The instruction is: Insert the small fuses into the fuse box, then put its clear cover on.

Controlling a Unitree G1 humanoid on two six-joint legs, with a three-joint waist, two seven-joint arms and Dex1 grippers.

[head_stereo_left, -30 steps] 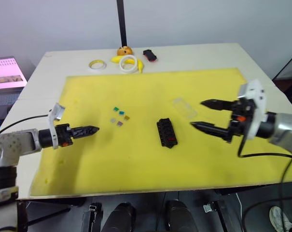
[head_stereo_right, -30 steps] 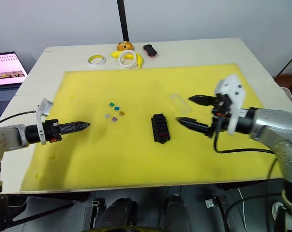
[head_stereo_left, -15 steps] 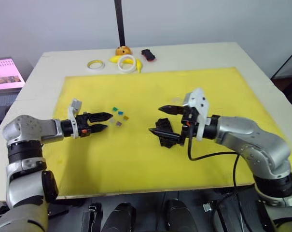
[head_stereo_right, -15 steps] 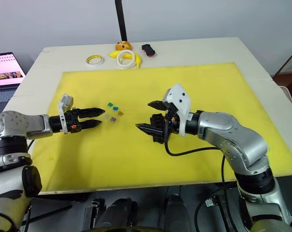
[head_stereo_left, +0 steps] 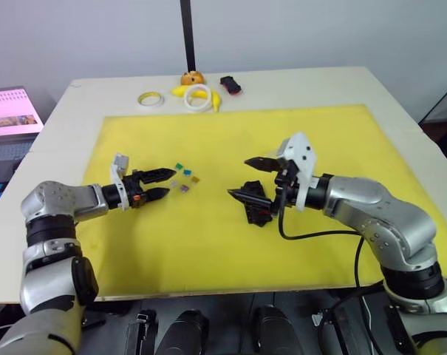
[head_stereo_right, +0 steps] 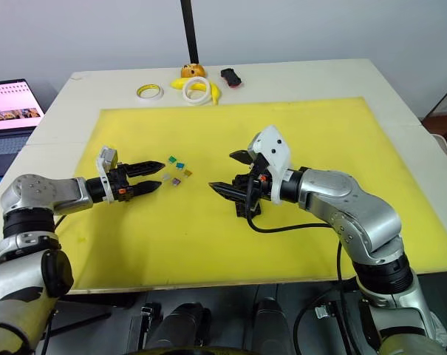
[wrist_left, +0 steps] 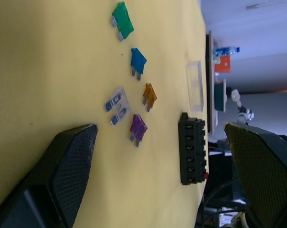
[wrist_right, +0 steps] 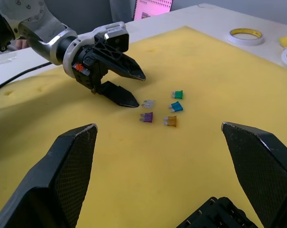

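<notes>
Several small fuses [head_stereo_left: 185, 177] in green, blue, orange, purple and grey lie loose on the yellow mat [head_stereo_left: 230, 133]. My left gripper [head_stereo_left: 169, 183] is open, its tips just left of the fuses and holding nothing. The black fuse box [head_stereo_left: 257, 209] sits at mid-mat. Over it hangs my right gripper [head_stereo_left: 239, 177], wide open and empty. In the left wrist view the fuses [wrist_left: 138, 129] lie between my fingers [wrist_left: 69, 166], with the fuse box [wrist_left: 192, 152] and the clear cover [wrist_left: 195, 84] beyond. The right wrist view shows the left gripper [wrist_right: 137, 90] beside the fuses [wrist_right: 170, 121].
At the table's far edge lie a yellow tape ring [head_stereo_left: 148, 98], a white tape ring [head_stereo_left: 197, 95] on a banana, an orange object [head_stereo_left: 191, 77] and a black-and-red object [head_stereo_left: 229, 84]. A dark pole [head_stereo_left: 188, 33] rises behind them. A laptop screen [head_stereo_left: 9, 111] stands at far left.
Both grippers have come in toward the mat's middle. The left one has reached the fuses and stayed open. The right one has moved left over the fuse box, still open.
</notes>
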